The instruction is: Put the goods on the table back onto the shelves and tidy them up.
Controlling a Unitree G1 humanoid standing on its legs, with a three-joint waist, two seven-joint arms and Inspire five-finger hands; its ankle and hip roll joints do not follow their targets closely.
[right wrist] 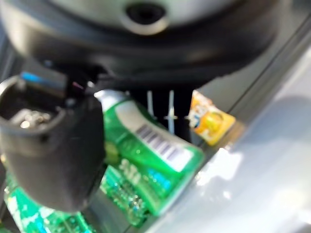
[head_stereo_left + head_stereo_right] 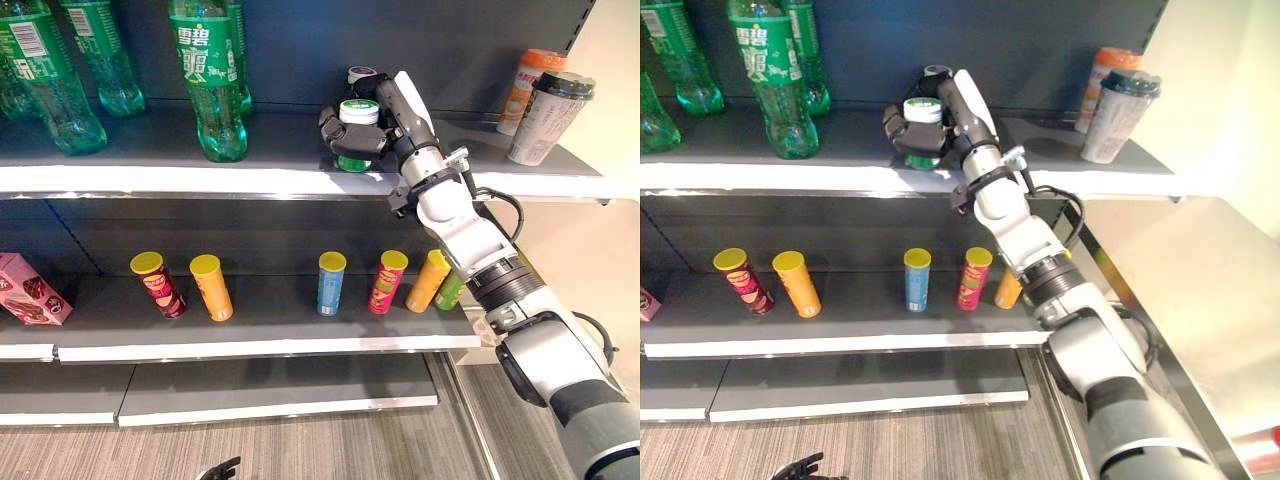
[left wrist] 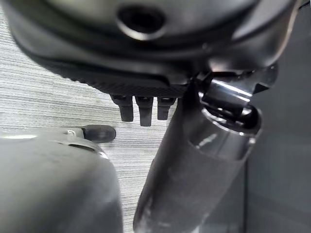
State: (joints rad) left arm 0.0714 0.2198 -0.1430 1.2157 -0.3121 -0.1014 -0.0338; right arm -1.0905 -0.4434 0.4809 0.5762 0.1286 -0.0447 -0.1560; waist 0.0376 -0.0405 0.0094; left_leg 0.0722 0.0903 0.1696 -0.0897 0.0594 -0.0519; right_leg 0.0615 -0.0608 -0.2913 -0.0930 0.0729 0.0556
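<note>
The right hand [image 2: 365, 128] is curled tight round a small green bottle [image 2: 357, 115] with a pale cap, holding it at the top shelf [image 2: 280, 165], its base on or just above the board, I cannot tell which; left of it on that shelf stand the big green bottles [image 2: 210, 80], to its right two cups [image 2: 545, 105]; on the shelf below stand a row of tubes [image 2: 331, 282], all upright, and a pink box [image 2: 30, 290] at the far left; the left hand [image 3: 141, 108] hangs over the floor with fingers straight and slack; judging by this, the bottle is nearly placed, needing only release.
</note>
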